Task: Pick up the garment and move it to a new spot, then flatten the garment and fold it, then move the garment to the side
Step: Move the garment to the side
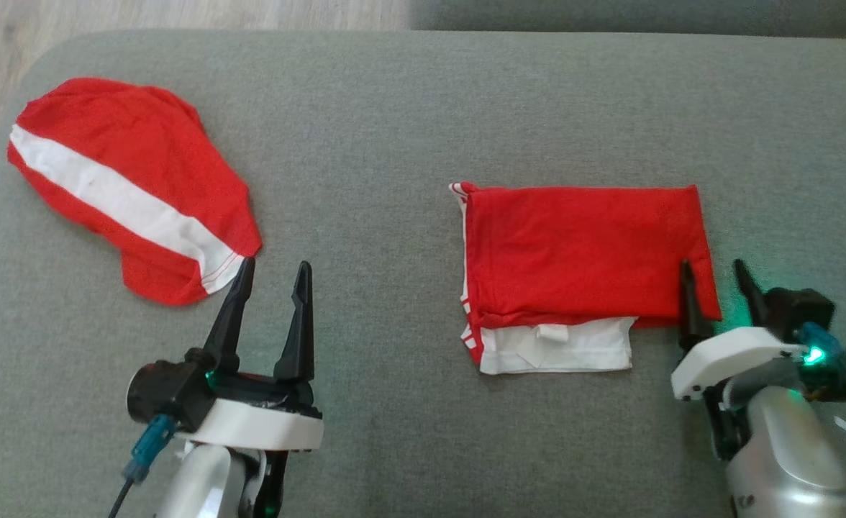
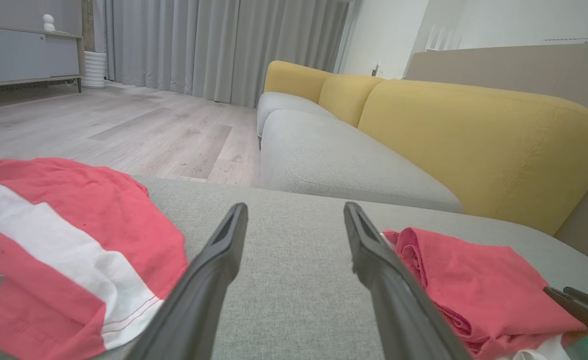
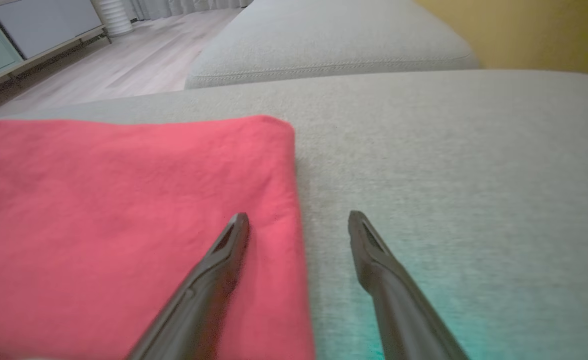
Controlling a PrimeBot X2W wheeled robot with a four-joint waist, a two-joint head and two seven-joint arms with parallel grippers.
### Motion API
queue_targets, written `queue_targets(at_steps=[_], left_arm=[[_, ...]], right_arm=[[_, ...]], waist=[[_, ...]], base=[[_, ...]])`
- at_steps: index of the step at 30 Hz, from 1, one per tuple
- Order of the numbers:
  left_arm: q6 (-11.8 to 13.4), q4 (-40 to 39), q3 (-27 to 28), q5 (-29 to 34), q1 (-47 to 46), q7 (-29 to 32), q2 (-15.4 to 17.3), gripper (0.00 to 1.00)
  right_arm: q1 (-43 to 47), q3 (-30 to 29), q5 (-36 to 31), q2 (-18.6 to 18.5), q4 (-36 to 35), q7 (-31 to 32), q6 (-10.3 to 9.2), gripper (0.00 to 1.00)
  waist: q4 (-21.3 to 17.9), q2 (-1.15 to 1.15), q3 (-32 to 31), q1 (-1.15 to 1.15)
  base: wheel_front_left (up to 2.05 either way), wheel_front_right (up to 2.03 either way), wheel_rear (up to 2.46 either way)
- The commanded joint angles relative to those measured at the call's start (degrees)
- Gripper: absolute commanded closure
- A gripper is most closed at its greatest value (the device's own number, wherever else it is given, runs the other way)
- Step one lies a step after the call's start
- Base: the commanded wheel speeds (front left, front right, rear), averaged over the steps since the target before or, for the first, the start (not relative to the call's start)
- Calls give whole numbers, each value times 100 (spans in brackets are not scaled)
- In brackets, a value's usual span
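Observation:
A red garment [image 1: 581, 244], folded into a neat rectangle with a white layer showing at its near edge, lies right of centre on the grey cushion [image 1: 394, 129]. My right gripper [image 1: 712, 264] is open and straddles the fold's right edge: one finger is over the red cloth [image 3: 124, 200], the other over bare cushion. A second red garment with a white stripe [image 1: 128, 180] lies rumpled at the far left. My left gripper [image 1: 276, 262] stands open just near and right of its lower corner, with nothing between its fingers [image 2: 209, 280].
The cushion's far and left edges drop to a wooden floor [image 1: 34, 21]. In the left wrist view a grey and yellow sofa [image 2: 474, 130] stands beyond the cushion, with a cabinet [image 2: 24, 55] and curtains behind. Bare cushion lies between the two garments.

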Motion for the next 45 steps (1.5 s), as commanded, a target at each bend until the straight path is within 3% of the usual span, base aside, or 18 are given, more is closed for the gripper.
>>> queue_targets(at_steps=[1, 7, 8, 11, 14, 21, 29, 37, 40, 45], left_arm=[[9, -142, 126, -29, -200, -29, 8, 0], [9, -121, 132, -50, -213, -29, 8, 0], [9, -113, 138, -53, -218, -29, 8, 0], [9, -101, 160, -67, -235, -29, 8, 0], [9, -87, 214, -58, -184, -29, 8, 0], [9, -169, 197, -50, -118, -29, 8, 0], [9, -225, 170, -29, -173, -29, 8, 0], [9, -214, 118, -1, -388, -29, 29, 0], [9, -226, 129, -20, -433, -29, 43, 0], [9, -214, 125, -22, -418, -29, 44, 0]], right_arm=[[-252, 258, 141, -9, 104, -36, -5, 0], [-430, 471, 314, -9, 634, -75, -5, 0], [-457, 517, 317, -9, 733, -74, -5, 7], [-553, 652, 352, -9, 994, -72, -5, 100], [-645, 816, 470, -8, 1199, -88, -5, 100], [-864, 666, -276, -308, 824, -192, -5, 100], [-1154, 671, -638, -1483, 318, -16, -5, 100], [-1380, 266, -667, -2865, 742, 157, -5, 100], [-1483, 11, -789, -3110, 918, 188, -5, 100], [-1620, -335, -1010, -3182, 1098, 185, -5, 100]], waist=[[57, 0, 52, -1], [69, 0, 70, -1], [62, 0, 71, -1], [20, 0, 58, -1], [-102, 0, -53, -1], [-453, 0, -291, -1], [-536, 0, 34, -1], [-339, 0, 442, -1], [-296, 0, 504, -1], [-273, 0, 520, -1]], base=[[0, 0, 0], [0, 0, 0], [0, 0, 0], [0, 0, 0], [0, 0, 0], [0, 0, 0], [0, 0, 0], [0, 0, 0], [0, 0, 0], [0, 0, 0]])
